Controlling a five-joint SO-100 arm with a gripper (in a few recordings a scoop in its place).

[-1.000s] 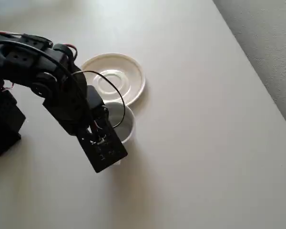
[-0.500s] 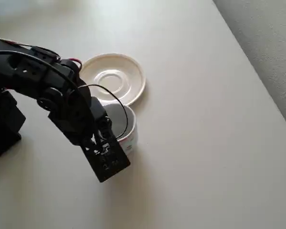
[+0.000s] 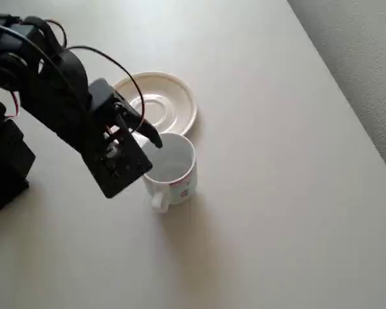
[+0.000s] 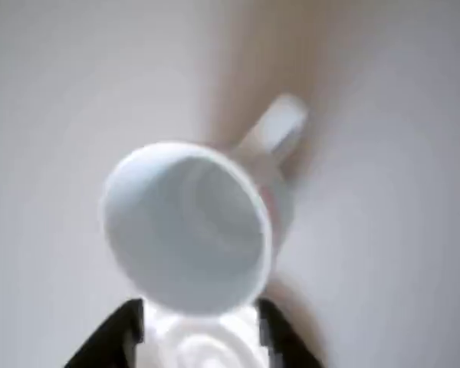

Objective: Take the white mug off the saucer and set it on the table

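Standing clear above the mug's left rim, the gripper [image 3: 145, 138] has its fingers apart (nothing held). Mug [image 3: 172, 170] rests upright on the table [image 3: 276, 193], just beside the saucer [image 3: 180, 103], so the placement looks complete.

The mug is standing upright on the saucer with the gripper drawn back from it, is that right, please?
Not quite: the mug is upright, but it stands on the table beside the saucer, not on it, as the overhead view shows. The gripper is indeed clear of it, at its rim.
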